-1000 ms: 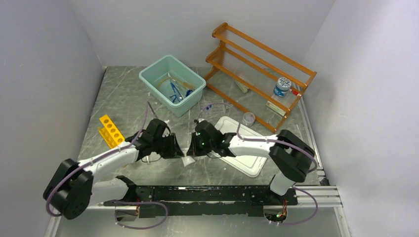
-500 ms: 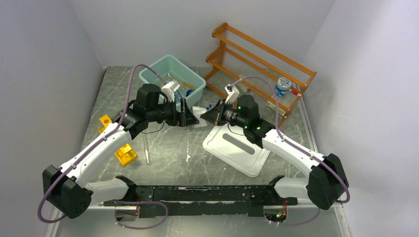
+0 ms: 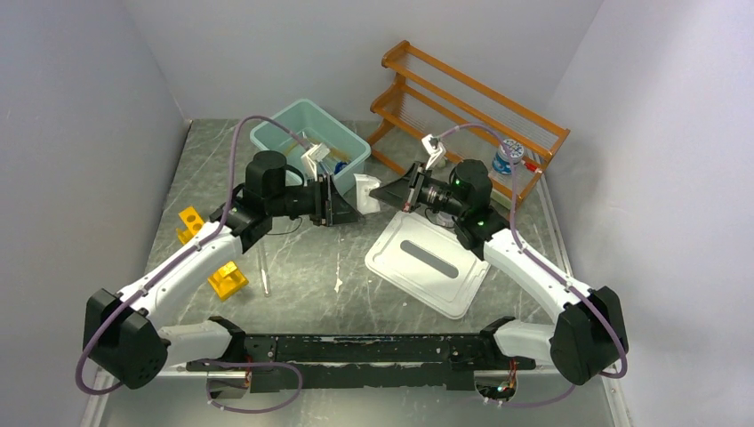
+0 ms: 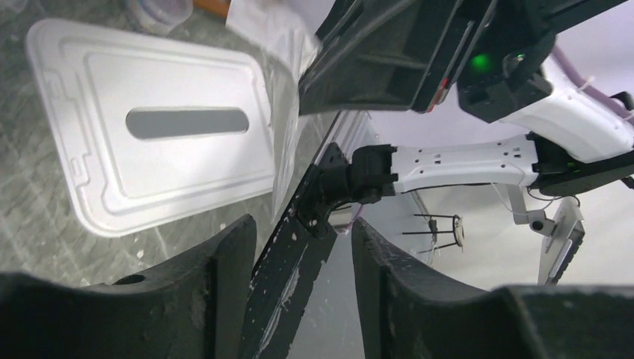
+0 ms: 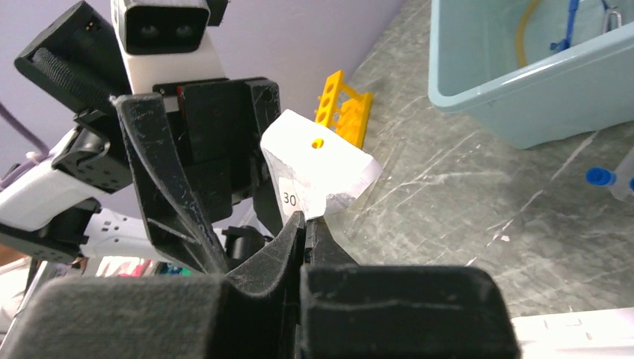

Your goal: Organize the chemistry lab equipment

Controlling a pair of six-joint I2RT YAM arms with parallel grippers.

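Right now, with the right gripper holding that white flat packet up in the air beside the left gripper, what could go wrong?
1. The right gripper is shut on only the lower edge of the white flat packet. The packet could slip out and drop to the grey table.
2. The left gripper stands open with its fingers close beside the packet. A sideways swing might snag the packet or knock the two arms together.
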